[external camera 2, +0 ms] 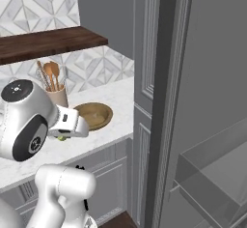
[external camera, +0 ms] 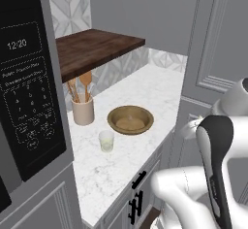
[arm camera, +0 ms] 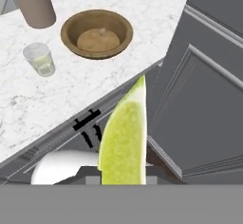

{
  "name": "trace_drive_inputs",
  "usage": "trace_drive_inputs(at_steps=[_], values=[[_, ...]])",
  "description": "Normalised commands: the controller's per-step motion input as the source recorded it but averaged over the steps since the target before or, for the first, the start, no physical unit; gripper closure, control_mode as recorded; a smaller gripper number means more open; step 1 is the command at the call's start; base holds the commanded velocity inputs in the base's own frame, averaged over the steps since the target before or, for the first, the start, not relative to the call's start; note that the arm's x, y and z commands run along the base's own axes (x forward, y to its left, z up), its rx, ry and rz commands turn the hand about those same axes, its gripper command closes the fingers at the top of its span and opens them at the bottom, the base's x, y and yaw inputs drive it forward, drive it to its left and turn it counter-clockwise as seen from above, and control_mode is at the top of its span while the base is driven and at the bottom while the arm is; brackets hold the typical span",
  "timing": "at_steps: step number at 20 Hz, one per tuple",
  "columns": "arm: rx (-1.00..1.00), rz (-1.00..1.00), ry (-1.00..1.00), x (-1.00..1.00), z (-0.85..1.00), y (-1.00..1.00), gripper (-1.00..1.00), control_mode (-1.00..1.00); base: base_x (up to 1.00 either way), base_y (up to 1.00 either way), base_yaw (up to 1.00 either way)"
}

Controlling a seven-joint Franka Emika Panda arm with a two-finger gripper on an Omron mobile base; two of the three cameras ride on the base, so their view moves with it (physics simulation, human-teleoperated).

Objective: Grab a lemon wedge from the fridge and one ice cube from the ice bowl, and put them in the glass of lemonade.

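A yellow-green lemon wedge (arm camera: 123,142) stands large at the bottom of the hand view, with my gripper (external camera 2: 62,135) shut on it. It hangs off the counter's front edge, above the cabinet fronts. The glass of lemonade (external camera: 106,140) (arm camera: 40,59) stands on the white marble counter. Just beyond it sits the wooden ice bowl (external camera: 115,112) (arm camera: 69,26) (external camera 2: 99,108) with a small lump in its middle. To the right, the dark grey fridge (external camera 2: 207,92) stands open, with a shelf and drawer showing low down.
A tan crock of wooden spoons (external camera: 83,110) (arm camera: 33,4) stands behind the glass. A black microwave (external camera: 24,87) fills the left, beside a dark wood shelf (external camera: 92,48). A tall panelled cabinet (external camera 2: 144,77) ends the counter. Black handles (arm camera: 88,123) mark the cabinet fronts below.
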Motion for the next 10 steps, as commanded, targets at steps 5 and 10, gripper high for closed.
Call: trace_drive_inputs(at_steps=[5, 10], values=[[-0.05, 0.1, 0.0, 0.02, -0.14, 0.44, 1.0, -1.0, 0.0, 0.0, 0.0], [-0.06, 0.29, -0.01, 0.02, -0.05, 0.41, 1.0, -1.0, 0.0, 0.0, 0.0]])
